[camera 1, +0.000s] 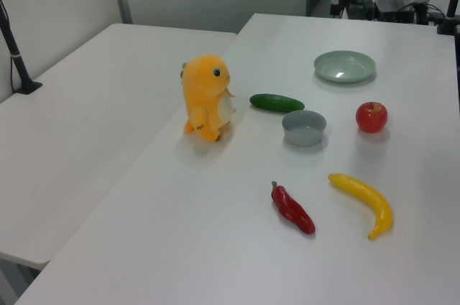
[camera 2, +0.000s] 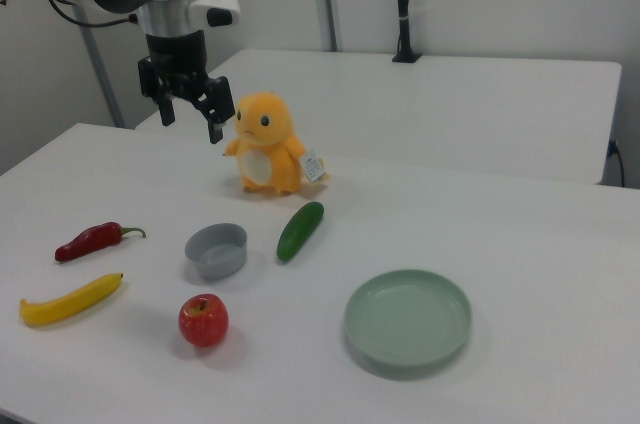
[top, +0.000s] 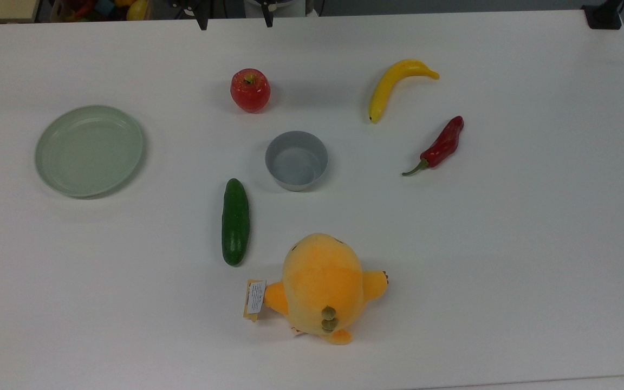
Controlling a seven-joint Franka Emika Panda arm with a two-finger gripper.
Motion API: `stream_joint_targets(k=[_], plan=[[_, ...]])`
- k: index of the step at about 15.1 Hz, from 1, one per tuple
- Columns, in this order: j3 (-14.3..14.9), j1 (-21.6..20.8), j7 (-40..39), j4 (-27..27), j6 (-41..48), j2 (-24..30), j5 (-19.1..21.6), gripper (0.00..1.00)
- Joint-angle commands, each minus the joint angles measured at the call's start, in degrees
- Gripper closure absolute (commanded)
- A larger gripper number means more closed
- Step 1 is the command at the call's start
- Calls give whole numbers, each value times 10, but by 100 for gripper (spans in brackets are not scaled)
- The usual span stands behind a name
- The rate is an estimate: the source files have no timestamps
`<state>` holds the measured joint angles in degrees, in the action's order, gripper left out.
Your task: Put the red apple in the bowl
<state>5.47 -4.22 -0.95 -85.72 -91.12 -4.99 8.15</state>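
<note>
Bright even overhead light, faint soft shadows beside objects, white table (top: 507, 244) slightly washed out
</note>
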Motion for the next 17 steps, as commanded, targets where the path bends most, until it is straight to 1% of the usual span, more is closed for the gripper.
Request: stream_joint_targets(k=[1, 3, 4, 6, 7, 10, 13, 15, 17], plan=[[2, 1, 14, 2, -2, 8, 7, 0], [2, 2, 9, 0, -3, 11, 6, 0], [2, 3, 8, -9, -17, 13, 6, 0], [1, 1, 10, -51, -72, 30, 7, 0], [-5, 0, 15, -61, -84, 35, 7, 0], [-12, 4, 64, -60, -81, 42, 8, 0], [-11, 13, 68, -63, -82, 46, 10, 0], [-11, 16, 49, -67, -75, 51, 9, 0], [-11, 23, -9, -77, -60, 60, 9, 0]])
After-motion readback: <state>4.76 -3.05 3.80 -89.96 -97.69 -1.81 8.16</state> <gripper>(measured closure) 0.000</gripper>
